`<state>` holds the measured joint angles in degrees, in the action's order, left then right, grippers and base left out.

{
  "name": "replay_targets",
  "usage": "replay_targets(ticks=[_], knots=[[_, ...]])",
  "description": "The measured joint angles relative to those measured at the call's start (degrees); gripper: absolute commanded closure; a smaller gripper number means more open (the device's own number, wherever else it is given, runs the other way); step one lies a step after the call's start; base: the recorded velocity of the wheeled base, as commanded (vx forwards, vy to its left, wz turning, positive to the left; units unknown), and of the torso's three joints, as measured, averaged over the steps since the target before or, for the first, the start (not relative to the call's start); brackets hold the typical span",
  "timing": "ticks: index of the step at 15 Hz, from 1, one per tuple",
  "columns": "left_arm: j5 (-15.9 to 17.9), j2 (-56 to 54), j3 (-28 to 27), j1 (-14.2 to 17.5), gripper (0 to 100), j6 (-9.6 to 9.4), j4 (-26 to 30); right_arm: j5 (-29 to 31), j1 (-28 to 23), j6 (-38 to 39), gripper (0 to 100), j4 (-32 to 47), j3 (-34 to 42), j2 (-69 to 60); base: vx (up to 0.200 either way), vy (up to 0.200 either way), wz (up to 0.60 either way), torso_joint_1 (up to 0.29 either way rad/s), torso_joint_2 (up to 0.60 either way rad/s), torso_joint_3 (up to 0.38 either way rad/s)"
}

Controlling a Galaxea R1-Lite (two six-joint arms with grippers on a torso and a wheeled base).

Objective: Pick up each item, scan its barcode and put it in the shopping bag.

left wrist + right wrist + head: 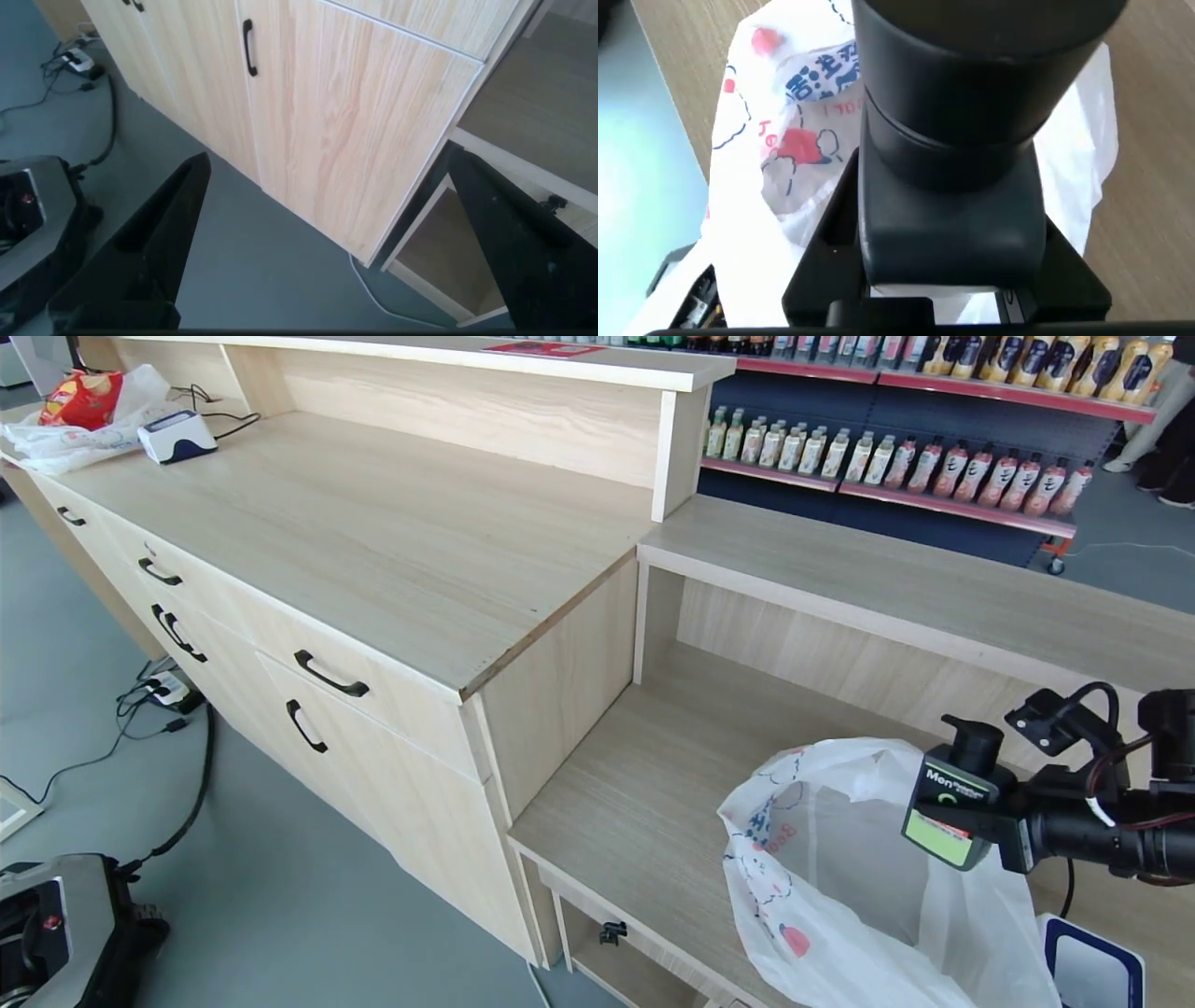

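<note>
**Black bottle held over the bag**

On the low counter [644, 784] the white bag [840, 905] stands with its mouth open. The right gripper [999, 826] is clamped on the bottle [952, 803] over that mouth. Best to lower it well inside, centred between the walls, before letting go. The left gripper [329, 163] hangs spread and empty beside the cabinet [355, 112].

Black right arm [1111, 835]; looped cables [1107, 694], perhaps red.

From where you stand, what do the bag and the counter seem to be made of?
The bag looks like thin plastic film: translucent white, crinkled, softly glossy. The counter looks like pale, matt wood-grain board, probably laminate, since its cut edge shows a darker core; solid wood can't be excluded.
</note>
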<state>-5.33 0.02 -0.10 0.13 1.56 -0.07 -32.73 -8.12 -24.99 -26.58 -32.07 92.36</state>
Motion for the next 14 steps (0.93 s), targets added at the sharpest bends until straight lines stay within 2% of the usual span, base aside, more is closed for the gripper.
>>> replay_targets(ticks=[2,7,14], knots=[[0.05,0.0,0.0,0.0,0,-0.01,0.0,-6.46,-2.85,-4.73,100,-0.79,-0.23,3.62,0.0,0.0,0.0,0.0,0.0,0.0],[0.05,0.0,0.0,0.02,0,0.0,0.0,-18.22,-5.38,-9.47,100,-2.46,-0.91,9.37,0.0,0.0,0.0,0.0,0.0,0.0],[0.05,0.0,0.0,0.02,0,-0.01,0.0,-21.24,-5.99,-17.04,100,-2.35,-3.89,16.91,0.0,0.0,0.0,0.0,0.0,0.0]])
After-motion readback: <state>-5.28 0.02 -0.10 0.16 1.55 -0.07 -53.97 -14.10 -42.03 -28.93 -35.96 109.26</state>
